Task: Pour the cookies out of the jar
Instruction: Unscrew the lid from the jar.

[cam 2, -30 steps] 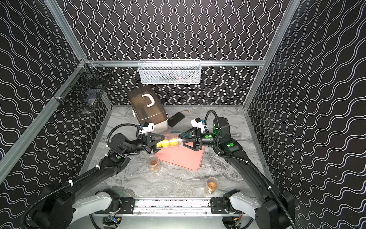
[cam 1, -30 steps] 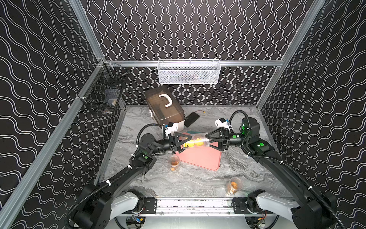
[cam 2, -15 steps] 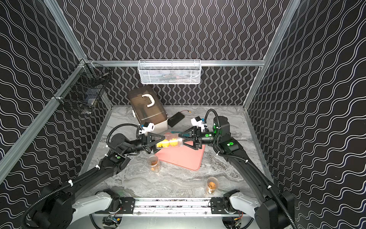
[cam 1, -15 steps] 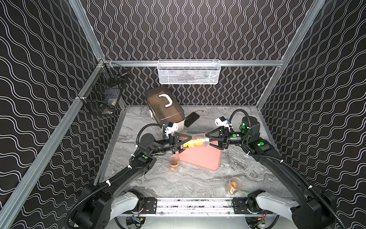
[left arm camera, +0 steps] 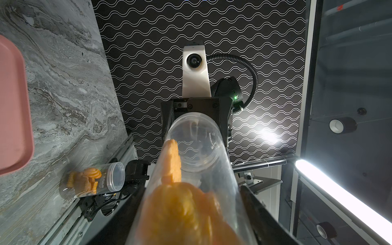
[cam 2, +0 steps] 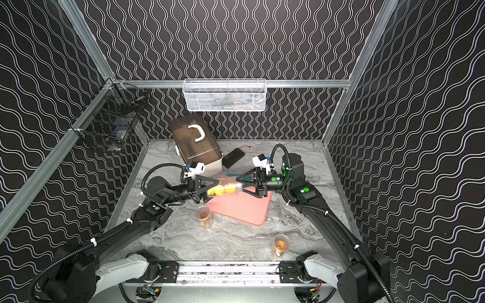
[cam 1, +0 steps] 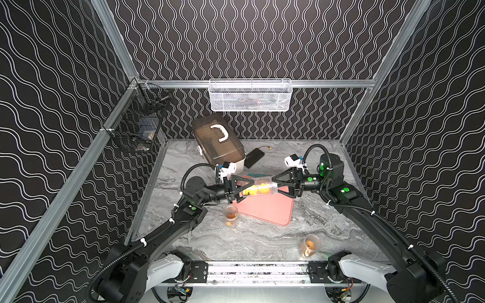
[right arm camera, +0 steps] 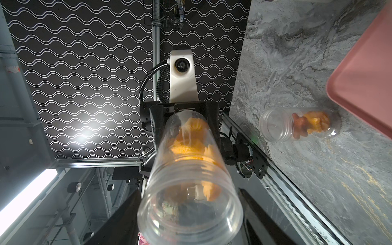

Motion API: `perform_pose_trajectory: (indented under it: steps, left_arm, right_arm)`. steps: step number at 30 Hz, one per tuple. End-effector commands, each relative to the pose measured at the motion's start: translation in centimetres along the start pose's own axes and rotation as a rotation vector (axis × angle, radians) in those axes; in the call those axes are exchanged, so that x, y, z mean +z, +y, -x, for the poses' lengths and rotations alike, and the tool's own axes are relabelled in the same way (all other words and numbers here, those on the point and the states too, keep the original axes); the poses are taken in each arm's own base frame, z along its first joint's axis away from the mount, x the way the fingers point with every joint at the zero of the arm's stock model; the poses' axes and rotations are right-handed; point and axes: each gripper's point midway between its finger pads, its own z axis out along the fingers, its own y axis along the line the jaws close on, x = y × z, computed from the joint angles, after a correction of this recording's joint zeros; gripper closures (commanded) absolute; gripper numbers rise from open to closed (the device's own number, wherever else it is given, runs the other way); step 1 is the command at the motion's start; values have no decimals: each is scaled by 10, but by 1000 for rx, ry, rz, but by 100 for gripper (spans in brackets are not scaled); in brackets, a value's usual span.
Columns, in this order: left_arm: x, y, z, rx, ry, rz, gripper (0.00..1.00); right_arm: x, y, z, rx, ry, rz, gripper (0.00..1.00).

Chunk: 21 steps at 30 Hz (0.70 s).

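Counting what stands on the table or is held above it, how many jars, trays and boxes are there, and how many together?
jars: 3 (held jar, left jar, right jar)
pink tray: 1
box: 1
total: 5

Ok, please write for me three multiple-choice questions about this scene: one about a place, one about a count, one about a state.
1. Where is the jar with the yellow cookies? A in the basket; B between the left hand and the right hand; C on the box.
2. How many other jars stand on the table? A none; B five; C two.
3. How is the held jar? A on its side; B upright; C mouth straight down.
Key: B, both top views show a hand at each end of it; C, one stands beside the tray and one near the front edge; A, it runs level from hand to hand.
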Motion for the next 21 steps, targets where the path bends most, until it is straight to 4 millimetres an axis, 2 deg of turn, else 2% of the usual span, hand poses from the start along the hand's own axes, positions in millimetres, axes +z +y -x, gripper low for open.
perform_pose_trajectory:
  steps: [1, 8, 21]
  left_arm:
    - [0, -7, -4, 35, 22, -14, 43]
    - [0, -9, -4, 36, 21, -14, 43]
    - [-1, -1, -3, 14, 13, -5, 43]
  right_arm:
    - [0, 6, 1, -31, 0, 8, 29]
    - [0, 4, -1, -30, 1, 8, 32]
    - [-1, 0, -2, -48, -8, -13, 33]
